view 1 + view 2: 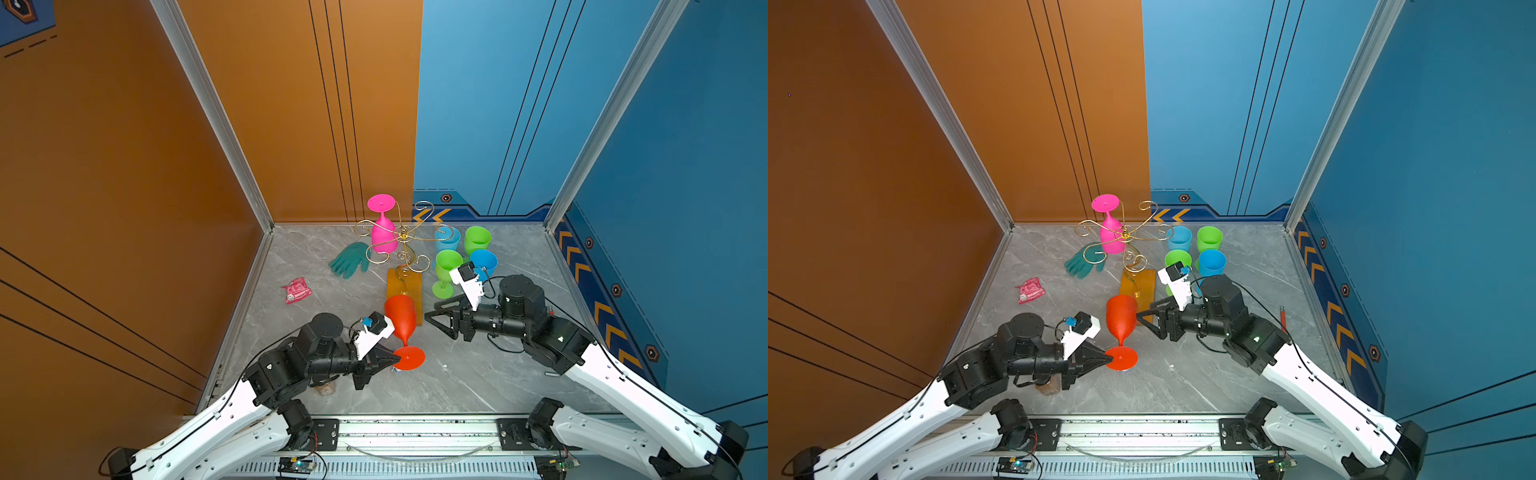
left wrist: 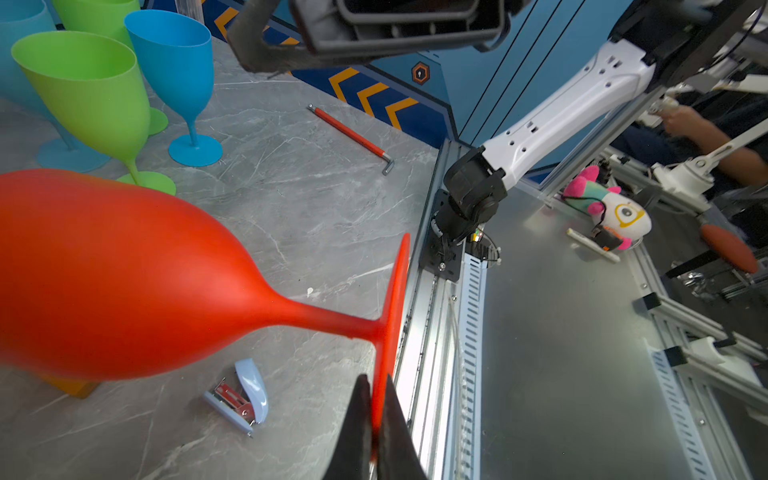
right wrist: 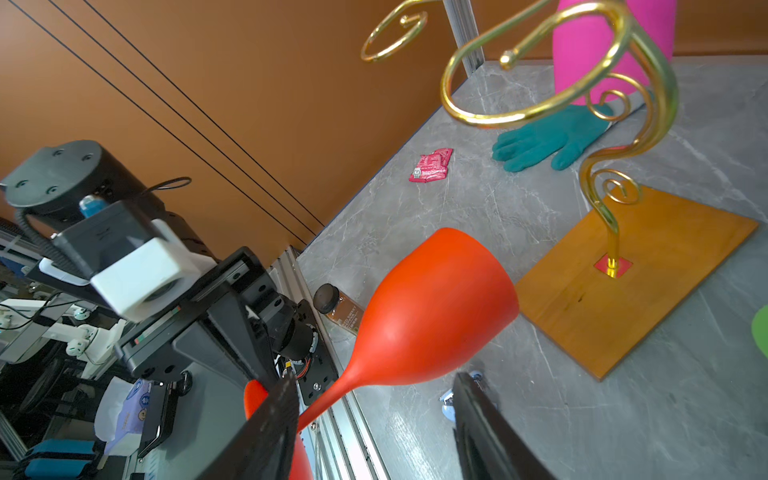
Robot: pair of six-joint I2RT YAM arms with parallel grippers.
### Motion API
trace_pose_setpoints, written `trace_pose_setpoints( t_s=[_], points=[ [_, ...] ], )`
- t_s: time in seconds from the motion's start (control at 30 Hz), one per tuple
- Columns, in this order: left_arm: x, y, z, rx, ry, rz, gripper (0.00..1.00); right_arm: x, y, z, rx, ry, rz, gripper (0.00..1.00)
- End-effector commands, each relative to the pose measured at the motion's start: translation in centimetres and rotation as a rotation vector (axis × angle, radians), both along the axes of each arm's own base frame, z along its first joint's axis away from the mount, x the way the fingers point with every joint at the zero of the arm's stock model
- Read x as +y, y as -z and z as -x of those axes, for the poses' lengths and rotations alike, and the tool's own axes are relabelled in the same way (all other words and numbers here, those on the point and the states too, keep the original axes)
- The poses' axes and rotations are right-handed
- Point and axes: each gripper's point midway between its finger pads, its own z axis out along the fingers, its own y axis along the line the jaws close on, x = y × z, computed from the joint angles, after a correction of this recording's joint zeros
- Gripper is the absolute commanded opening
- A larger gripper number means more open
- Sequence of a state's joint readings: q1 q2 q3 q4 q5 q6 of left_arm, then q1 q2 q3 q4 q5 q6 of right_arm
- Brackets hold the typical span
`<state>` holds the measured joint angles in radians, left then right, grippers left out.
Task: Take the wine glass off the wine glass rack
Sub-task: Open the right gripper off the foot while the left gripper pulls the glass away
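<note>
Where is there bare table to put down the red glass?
Bare: front patch between red glass, right arm and front rail; also between wrapper and rack. Crowded: back right, four glasses together.

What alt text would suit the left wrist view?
The left hand pinches the foot of a red wine glass, held sideways above the grey table. Upright green glasses and blue glasses stand beyond it; a stapler lies on the table.

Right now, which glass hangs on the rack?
The pink glass: it alone hangs foot-up from the rack. The left tool holds the red glass; green glasses and blue glasses stand upright.
</note>
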<state>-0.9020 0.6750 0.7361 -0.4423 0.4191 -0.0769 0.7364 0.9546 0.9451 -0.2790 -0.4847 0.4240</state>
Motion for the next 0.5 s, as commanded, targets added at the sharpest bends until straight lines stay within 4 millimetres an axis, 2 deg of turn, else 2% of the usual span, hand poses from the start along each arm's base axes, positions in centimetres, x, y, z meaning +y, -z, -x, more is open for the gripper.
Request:
trace_pose_setpoints(
  t_s=[0.0,0.17,0.23,0.47],
  points=[
    [0.5,0.5,-0.7,-0.173,-0.025,-0.104,0.0,-0.8,-0.3,-0.8,0.019,0.058,0.031,0.61],
    [0.3,1.1,-0.6,-0.312,-0.007,-0.187,0.0,-1.3,0.6,-1.5,0.066,0.101,0.067,0.62],
    [0.3,1.2,-0.6,-0.36,-0.003,-0.211,0.0,-2.1,0.8,-2.5,0.085,0.144,0.069,0.62],
    [0.6,1.8,-0.9,-0.58,-0.004,-0.332,0.0,-3.4,0.8,-3.6,0.136,0.204,0.049,0.62]
  ],
)
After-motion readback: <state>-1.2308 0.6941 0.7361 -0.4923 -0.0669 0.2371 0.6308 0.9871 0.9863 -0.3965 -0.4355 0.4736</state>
